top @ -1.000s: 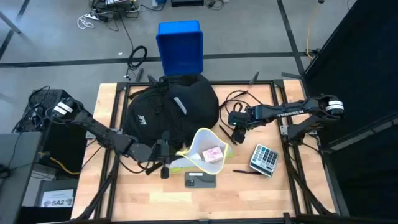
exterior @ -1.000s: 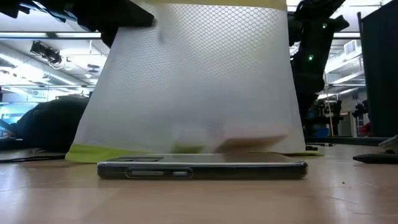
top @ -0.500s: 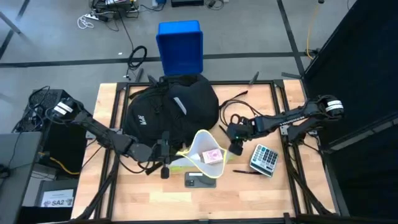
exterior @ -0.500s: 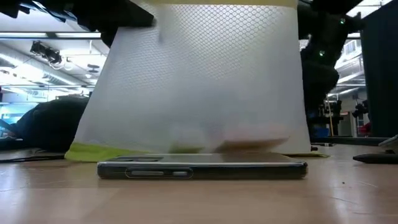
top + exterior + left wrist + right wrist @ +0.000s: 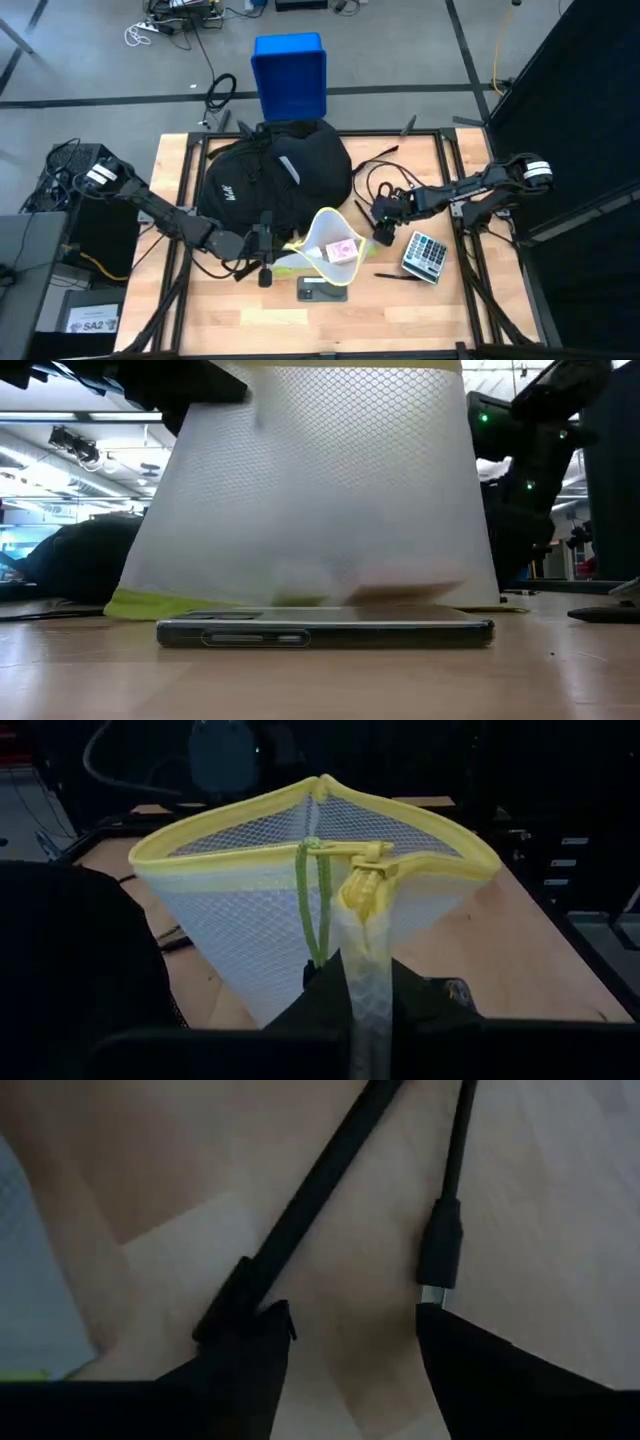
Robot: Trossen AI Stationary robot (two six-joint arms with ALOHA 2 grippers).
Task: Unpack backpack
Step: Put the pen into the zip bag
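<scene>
The wooden counter (image 5: 230, 310) carries the backpack (image 5: 275, 180) and a mesh pouch (image 5: 325, 245). A phone (image 5: 322, 290), calculator (image 5: 425, 256), pen (image 5: 398, 276) and cable (image 5: 375, 172) lie there too.

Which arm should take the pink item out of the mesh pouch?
Right. Its hand hangs open beside the mesh pouch, while the left hand holds the pouch's edge, so it's occupied.

Hidden, cropped and unreadable parts

In the low view the white mesh pouch (image 5: 320, 490) is cut off at the top edge and hides most of the room behind it; the items inside show only as blurred smudges. The left pincer (image 5: 262, 248) sits at the pouch's 9 o'clock side, its fingertips buried under the yellow-trimmed fabric in the left wrist view. The calculator (image 5: 426, 256) keys are too small to read.
</scene>
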